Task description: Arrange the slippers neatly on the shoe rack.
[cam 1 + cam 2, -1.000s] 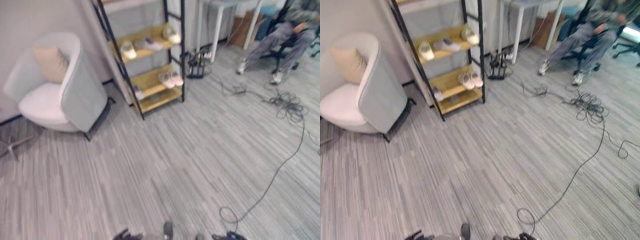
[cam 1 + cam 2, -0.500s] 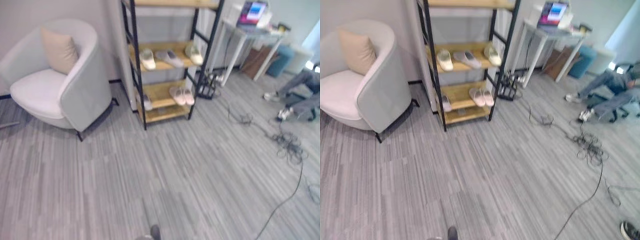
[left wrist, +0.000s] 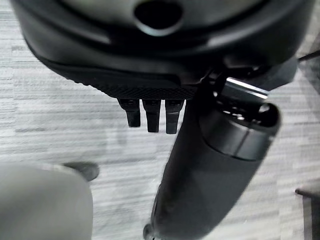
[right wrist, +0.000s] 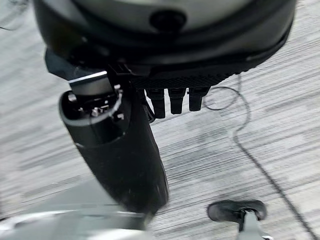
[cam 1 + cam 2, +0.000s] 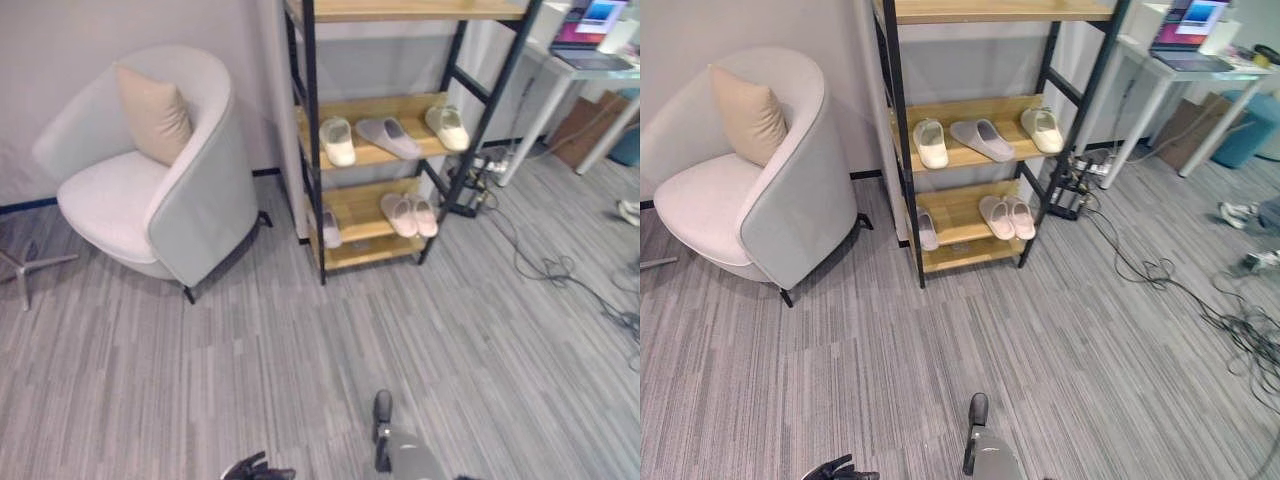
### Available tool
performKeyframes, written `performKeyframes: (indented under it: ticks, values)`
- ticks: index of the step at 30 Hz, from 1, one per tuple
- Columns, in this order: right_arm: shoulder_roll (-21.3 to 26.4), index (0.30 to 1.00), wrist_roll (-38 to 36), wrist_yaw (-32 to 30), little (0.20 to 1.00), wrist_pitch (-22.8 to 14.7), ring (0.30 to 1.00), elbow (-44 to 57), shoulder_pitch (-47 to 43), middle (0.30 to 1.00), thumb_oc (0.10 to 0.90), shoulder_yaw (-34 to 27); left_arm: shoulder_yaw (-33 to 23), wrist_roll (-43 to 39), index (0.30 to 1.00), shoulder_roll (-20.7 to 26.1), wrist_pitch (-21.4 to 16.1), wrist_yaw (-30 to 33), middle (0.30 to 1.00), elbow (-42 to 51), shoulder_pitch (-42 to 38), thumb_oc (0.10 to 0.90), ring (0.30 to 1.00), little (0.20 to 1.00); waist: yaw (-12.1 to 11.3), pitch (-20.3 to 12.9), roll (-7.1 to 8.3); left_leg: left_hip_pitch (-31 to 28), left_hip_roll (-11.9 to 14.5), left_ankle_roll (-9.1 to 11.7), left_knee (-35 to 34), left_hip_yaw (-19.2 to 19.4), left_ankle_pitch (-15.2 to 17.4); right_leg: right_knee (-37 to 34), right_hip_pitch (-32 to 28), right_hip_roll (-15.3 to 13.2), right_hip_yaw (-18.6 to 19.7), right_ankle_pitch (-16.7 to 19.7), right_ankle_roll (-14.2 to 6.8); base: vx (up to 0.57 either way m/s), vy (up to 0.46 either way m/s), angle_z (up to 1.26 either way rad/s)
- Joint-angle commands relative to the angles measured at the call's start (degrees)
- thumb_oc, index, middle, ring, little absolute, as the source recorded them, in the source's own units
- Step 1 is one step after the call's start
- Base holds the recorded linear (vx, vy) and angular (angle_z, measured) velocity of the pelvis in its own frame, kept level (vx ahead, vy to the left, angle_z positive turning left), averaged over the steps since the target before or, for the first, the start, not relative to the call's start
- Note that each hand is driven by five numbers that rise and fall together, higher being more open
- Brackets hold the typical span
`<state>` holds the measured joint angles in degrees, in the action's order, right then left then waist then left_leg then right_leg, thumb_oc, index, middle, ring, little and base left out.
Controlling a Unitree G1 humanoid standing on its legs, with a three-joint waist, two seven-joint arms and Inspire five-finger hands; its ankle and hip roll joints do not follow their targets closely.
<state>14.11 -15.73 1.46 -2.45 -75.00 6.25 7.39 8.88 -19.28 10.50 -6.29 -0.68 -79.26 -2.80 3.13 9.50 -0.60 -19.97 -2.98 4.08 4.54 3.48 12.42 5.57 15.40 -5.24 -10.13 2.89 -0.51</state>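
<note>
Against the wall ahead stood the shoe rack, a black metal frame with wooden shelves, and all the slippers in sight were on it. On its middle shelf lay a cream slipper toward the left, a grey slipper turned at an angle in the centre, and another cream slipper at the right end, each apart from the others. On the lower shelf a pair of pale pink slippers sat side by side, touching, while a single grey-white slipper lay at that shelf's left end, well apart from the pair.

Left of the rack stood a light grey tub armchair with a beige cushion propped against its back. To the right of the rack was a white desk carrying an open laptop, with dark cables trailing over the grey striped floor.

The left hand hung over bare floor, its fingers short dark stubs pointing downward, relaxed and uncurled, with the thumb standing out beside them; it held and touched nothing. The right hand hung likewise above the floor, its fingers loose, its thumb apart from them, empty.
</note>
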Motion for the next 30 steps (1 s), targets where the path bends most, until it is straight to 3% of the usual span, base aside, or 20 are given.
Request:
performKeyframes:
  ticks: [1, 4, 6, 7, 9, 10, 12, 13, 14, 15, 16, 18, 20, 22, 23, 25, 26, 28, 29, 30]
  values:
    - [1.96, 0.9, 0.3, 0.21, 0.9, 0.39, 0.9, -0.84, -0.03, 0.9, 0.8, -1.06, 0.15, 3.85, 0.9, 0.69, -0.66, -1.61, 0.9, 0.06, 0.29, 0.8, 0.9, 0.9, 1.53, 1.63, 0.28, 8.11, 0.09, -4.6, 4.56, -2.59, 4.68, -1.25, -1.92, -7.78, 4.6, 4.46, -10.72, 0.35, -0.228, 0.33]
    - [2.61, 0.9, 0.23, 0.59, 0.9, 0.85, 0.9, -3.19, 1.27, 0.9, 0.8, -2.69, -0.71, 3.89, 0.9, 1.1, -0.6, -1.65, 0.9, -0.83, 1.58, 0.8, 0.9, 0.9, 1.64, -0.74, -0.53, 5.07, 2.11, -2.66, 3.84, -3.93, 3.58, 0.3, -3.7, -6.89, 4.47, 4.27, -10.29, 0.43, -0.317, 0.11]
    - [3.33, 0.9, 0.17, 0.65, 0.9, 0.56, 0.9, -3.15, 1.29, 0.9, 0.8, -2.51, -0.77, 3.73, 0.9, 1.07, -0.68, -1.5, 0.9, -0.58, 2.13, 0.8, 0.9, 0.9, 1.83, -1.48, -1.36, 5.22, 4.08, -1.34, 5.63, -4.55, 0.83, 1.98, -3.95, -5.25, 4.6, 2.59, -9.27, 0.32, -0.339, -0.1]
    - [3.6, 0.9, 0.15, 0.59, 0.9, 0.45, 0.9, -3.15, 1.11, 0.9, 0.8, -2.37, -0.68, 3.35, 0.9, 0.96, -0.76, -1.42, 0.9, -0.39, 2.3, 0.8, 0.9, 0.9, 2.08, -1.81, -1.79, 5.25, 5.44, -0.51, 6.94, -4.98, -1.34, 3.7, -3.83, -3.69, 4.93, 1.04, -8.33, 0.39, -0.52, -0.08]
    - [4.94, 0.9, 0.06, -0.49, 0.9, -0.58, 0.9, -2.5, -0.54, 0.9, 0.8, -1.28, 0.41, 2.27, 0.9, 0.94, -0.88, -1.23, 0.9, 1.41, 1.24, 0.8, 0.9, 0.9, 0.9, -1.77, -1.62, 12.23, 9.5, 0.97, 19.7, -5.74, -12.11, 3.72, -7.26, -0.4, 4.08, -3.86, -4.28, 0.3, -0.544, 0.08]
    - [5.09, 0.9, -0.61, -0.85, 0.9, -0.83, 0.9, -1.95, -0.88, 0.9, 0.8, -0.85, 0.91, 1.73, 0.9, 1.02, -0.93, -0.95, 0.9, 2.55, 0.56, 0.8, 0.9, 0.9, 0.54, -1.21, -0.74, 15.97, 11.12, 0.47, 25.47, -4.82, -15.44, 3.37, -8.49, -0.37, 3.52, -4.64, -3.01, 0.07, -0.258, 0.1]
    - [5.09, 0.9, -0.62, -0.85, 0.9, -0.83, 0.9, -1.96, -0.9, 0.9, 0.8, -0.85, 0.91, 1.73, 0.9, 1.02, -0.92, -0.94, 0.9, 2.57, 0.55, 0.8, 0.9, 0.9, 0.7, -1.3, -0.87, 16.34, 11.23, 0.51, 25.87, -5.06, -15.26, 3.41, -8.38, -0.29, 3.32, -4.67, -2.99, 0.05, -0.239, 0.08]
    - [5.39, 0.9, 0.11, -1.86, 0.9, -1.09, 0.9, -0.89, -1.73, 0.9, 0.8, 1.36, 1.62, 0.35, 0.9, 1.38, -1.26, 0.2, 0.9, 5.1, -0.74, 0.8, 0.9, 0.9, -1.23, 0.69, 1.18, 20.89, 14.01, -1.88, 32.93, -2.48, -16.5, 2.74, -11.43, 0.82, 2.25, -6.36, -0.47, 0.21, -0.59, 0.04]
    - [6.27, 0.9, 2.4, -2.8, 0.9, -1.04, 0.9, -0.2, -3.13, 0.9, 0.8, 3.11, 3.0, 0.7, 0.9, 1.45, -1.44, 0.77, 0.9, 6.1, -1.79, 0.8, 0.9, 0.9, -2.86, 1.73, 2.43, 25.27, 13.61, -2.74, 34.78, -0.12, -13.75, 2.37, -13.38, 1.2, 1.4, -7.7, 0.08, 0.35, -0.674, -0.05]
    - [6.84, 0.9, 3.5, -3.23, 0.9, -1.26, 0.9, 0.69, -4.53, 0.9, 0.8, 3.94, 4.23, 2.17, 0.9, 1.08, -1.59, 1.21, 0.9, 6.59, -2.3, 0.8, 0.9, 0.9, -3.98, 2.19, 2.13, 28.5, 9.62, -3.55, 30.53, 2.22, -8.21, 1.77, -15.19, 1.75, 0.6, -8.91, -0.44, 0.26, -0.317, 0.01]
    - [6.83, 0.9, 3.51, -3.23, 0.9, -1.25, 0.9, 0.69, -4.54, 0.9, 0.8, 3.94, 4.23, 2.17, 0.9, 1.1, -1.59, 1.21, 0.9, 6.59, -2.31, 0.8, 0.9, 0.9, -3.95, 2.08, 2.24, 28.55, 9.48, -3.6, 30.34, 2.25, -8.37, 1.75, -15.07, 1.62, 0.6, -8.86, -0.47, 0.22, -0.098, 0.4]
    - [6.82, 0.9, 3.52, -3.41, 0.9, -1.81, 0.9, 1.72, -5.42, 0.9, 0.8, 4.23, 4.6, 3.41, 0.9, 0.88, -1.96, 1.53, 0.9, 6.06, -2.1, 0.8, 0.9, 0.9, -4.93, 1.66, 1.79, 29.83, 5.27, -4.28, 22.77, 4.53, -6.1, 1.5, -15.99, 1.98, 0.23, -9.49, -1.61, 0.18, -0.01, 0.58]
    - [5.84, 0.9, 4.52, -3.89, 0.9, -2.38, 0.9, 3.69, -5.88, 0.9, 0.8, 5.82, 4.25, 4.25, 0.9, 0.9, -1.79, 1.79, 0.9, 5.58, -1.65, 0.8, 0.9, 0.9, -6.49, 0.94, 0.62, 31.75, 1.69, -3.68, 13.24, 5.83, -8.77, 1.27, -17.95, 3.71, -0.11, -10.32, -2.3, 0.28, -0.006, -0.17]
    - [5.21, 0.9, 5.2, -4.11, 0.9, -2.49, 0.9, 4.25, -5.9, 0.9, 0.8, 6.37, 3.62, 4.07, 0.9, 0.85, -1.86, 1.82, 0.9, 5.27, -1.3, 0.8, 0.9, 0.9, -6.98, 0.82, 0.38, 30.7, 1.14, -3.73, 10.93, 5.5, -9.29, 1.47, -18.6, 4.41, 0.49, -10.88, -2.4, 0.23, 0.024, -0.04]
    - [4.19, 0.9, 7.21, -4.12, 0.9, -2.48, 0.9, 4.57, -5.67, 0.9, 0.8, 7.07, 2.72, 4.23, 0.9, 0.76, -1.51, 1.84, 0.9, 3.94, -0.67, 0.8, 0.9, 0.9, -7.19, -0.48, -0.32, 26.2, -0.64, -5.19, 4.58, 2.98, -9.13, 4.43, -18.22, 5.3, 0.48, -11.3, -2.99, 0.22, 0.072, -0.19]
    - [3.8, 0.9, 8.15, -4.13, 0.9, -2.41, 0.9, 4.82, -5.64, 0.9, 0.8, 7.38, 2.11, 4.18, 0.9, 0.82, -1.52, 2.01, 0.9, 3.69, -0.5, 0.8, 0.9, 0.9, -6.77, -0.5, -0.42, 24.21, -1.06, -5.84, 3.06, 2.61, -8.96, 7.95, -17.62, 4.93, -0.05, -10.85, -4.02, 0.16, 0.08, -0.25]
    - [3.25, 0.9, 8.7, -3.45, 0.9, -2.19, 0.9, 4.87, -6.47, 0.9, 0.8, 7.59, 0.72, 4.0, 0.9, 1.19, -1.31, 2.29, 0.9, 2.96, -0.52, 0.8, 0.9, 0.9, -5.9, -0.19, -1.34, 22.1, -0.73, -6.65, 1.64, 2.33, -8.71, 16.67, -13.55, 3.44, -0.63, -8.49, -7.17, 0.05, 0.059, -0.21]
    - [2.86, 0.9, 8.64, -3.24, 0.9, -1.99, 0.9, 4.96, -6.76, 0.9, 0.8, 7.67, 0.42, 3.96, 0.9, 1.43, -1.15, 2.36, 0.9, 2.65, -0.67, 0.8, 0.9, 0.9, -5.43, 0.06, -1.63, 20.85, -0.41, -6.8, 0.86, 2.53, -8.61, 20.34, -11.35, 2.28, -0.98, -6.89, -8.46, 0.09, 0.037, -0.33]
    - [2.31, 0.9, 9.55, -3.23, 0.9, -1.7, 0.9, 4.73, -6.58, 0.9, 0.8, 8.12, 0.22, 4.54, 0.9, 1.7, -1.03, 2.57, 0.9, 2.49, -0.68, 0.8, 0.9, 0.9, -5.21, 0.05, -1.73, 19.41, -0.04, -6.98, 0.44, 2.2, -7.98, 20.35, -11.04, -0.93, -3.61, -6.91, -8.52, 0.11, -0.002, -0.06]
    - [2.31, 0.9, 9.55, -3.23, 0.9, -1.7, 0.9, 4.73, -6.58, 0.9, 0.8, 8.13, 0.22, 4.54, 0.9, 1.7, -1.03, 2.57, 0.9, 2.49, -0.68, 0.8, 0.9, 0.9, -5.2, 0.06, -1.73, 19.4, -0.05, -6.98, 0.44, 2.18, -7.98, 20.35, -11.06, -0.94, -3.62, -6.92, -8.52, 0.14, -0.088, 0.18]
